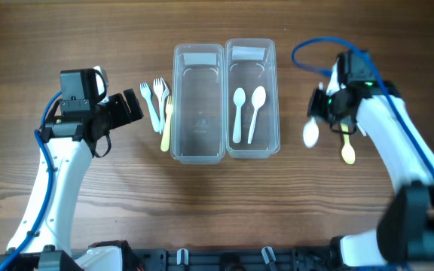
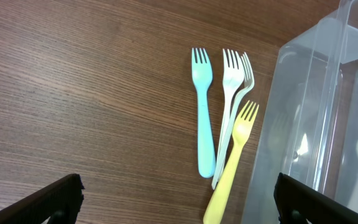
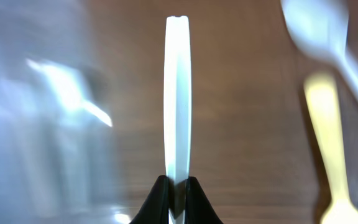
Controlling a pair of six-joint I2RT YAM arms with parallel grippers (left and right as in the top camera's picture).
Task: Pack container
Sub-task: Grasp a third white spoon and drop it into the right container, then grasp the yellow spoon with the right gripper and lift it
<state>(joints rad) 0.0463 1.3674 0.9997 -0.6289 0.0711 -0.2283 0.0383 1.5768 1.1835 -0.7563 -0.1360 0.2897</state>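
Two clear containers stand side by side. The left one (image 1: 199, 156) is empty. The right one (image 1: 252, 153) holds two white spoons (image 1: 238, 113). Blue (image 2: 202, 112), white (image 2: 232, 87) and yellow (image 2: 236, 158) forks lie left of the containers (image 1: 159, 109). My left gripper (image 1: 130, 107) is open and empty just left of the forks, and its fingers show at the bottom of the left wrist view (image 2: 179, 205). My right gripper (image 3: 178, 186) is shut on a white spoon (image 3: 178, 93) (image 1: 312, 133), held right of the containers.
A yellow spoon (image 1: 347, 150) lies on the wood right of the held spoon; it also shows in the right wrist view (image 3: 328, 149), beside another white spoon (image 3: 319, 31). The left container's wall (image 2: 303, 124) is close to my left gripper's right finger.
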